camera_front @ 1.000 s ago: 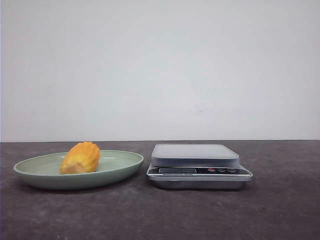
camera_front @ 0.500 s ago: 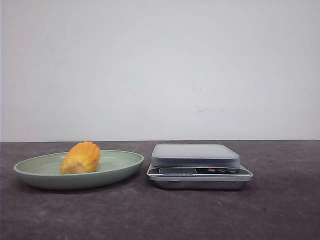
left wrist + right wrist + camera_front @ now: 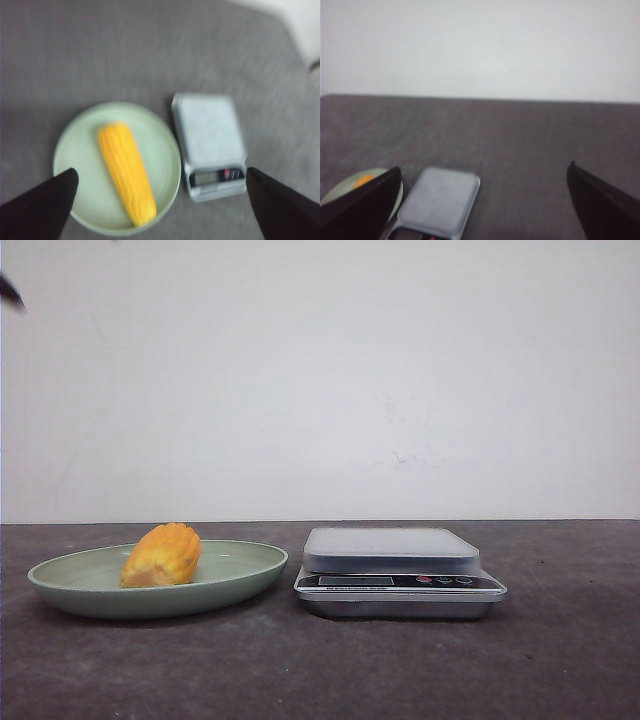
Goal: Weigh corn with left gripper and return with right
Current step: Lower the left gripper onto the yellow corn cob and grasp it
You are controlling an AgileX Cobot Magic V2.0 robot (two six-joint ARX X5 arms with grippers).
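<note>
Front view: corn (image 3: 161,555) lying on a pale green plate (image 3: 240,580) in the lower left of the frame, paler cut end turned toward the camera, rounded tip pointing away. Just right of the plate, near lower centre, a silver kitchen scale (image 3: 398,585) with a bare grey platform, a display and small buttons along its front edge; plate rim and scale close together but apart. Both resting on a dark grey counter (image 3: 560,660), with a plain white wall behind. At the far upper left edge, only a small dark sliver, too little to identify.

Left wrist view, blurred: looked down from above on the plate (image 3: 165,150) at lower left of the frame, with the corn (image 3: 126,173) lying lengthwise across its middle. Scale (image 3: 210,142) just right of the plate, display toward the bottom. Left end effector (image 3: 162,200) spread wide, its two dark fingertips at the lower corners, nothing between them, well above the corn.

Right wrist view: right end effector (image 3: 482,197) likewise spread wide and empty, dark fingertips at the lower corners. Scale (image 3: 437,202) at lower left centre, plate rim (image 3: 340,192) and a spot of corn (image 3: 365,180) peeking out beside the left fingertip
</note>
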